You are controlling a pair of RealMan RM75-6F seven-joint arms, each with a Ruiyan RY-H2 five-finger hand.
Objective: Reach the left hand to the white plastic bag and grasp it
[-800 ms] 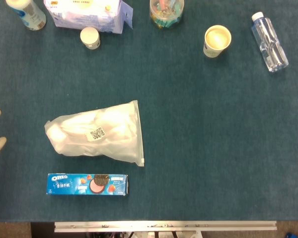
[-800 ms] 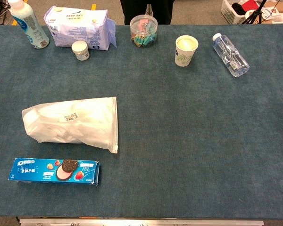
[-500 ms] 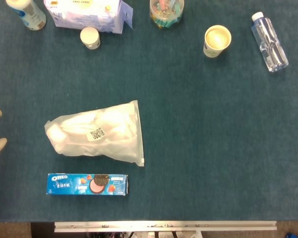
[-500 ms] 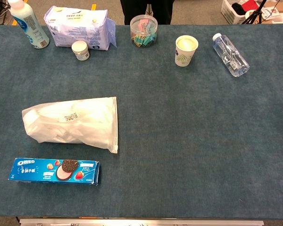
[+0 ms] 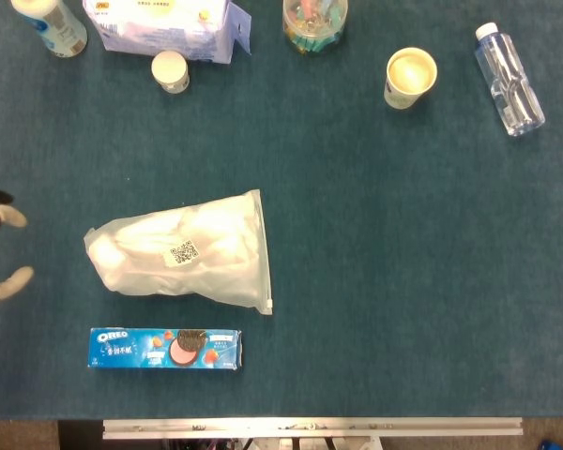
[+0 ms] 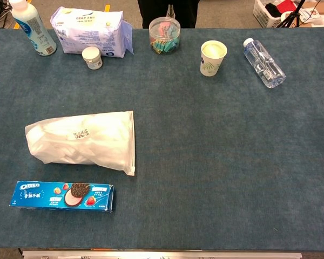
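Note:
The white plastic bag (image 5: 183,255) lies flat on the blue table, left of the middle, its zip edge facing right; the chest view shows the bag (image 6: 83,142) too. My left hand (image 5: 0,253) pokes in at the left edge of the head view. Only its pale fingertips (image 5: 15,217) show, spread apart with nothing between them. They are well left of the bag and apart from it. The chest view does not show the left hand. My right hand appears in neither view.
An Oreo box (image 5: 165,348) lies just in front of the bag. Along the back stand a white bottle (image 5: 53,23), a tissue pack (image 5: 164,26), a small jar (image 5: 171,71), a clip jar (image 5: 314,22), a paper cup (image 5: 411,78) and a lying water bottle (image 5: 509,80).
My left hand's fingertips have come further into the head view, moving right toward the bag. Nothing on the table has moved.

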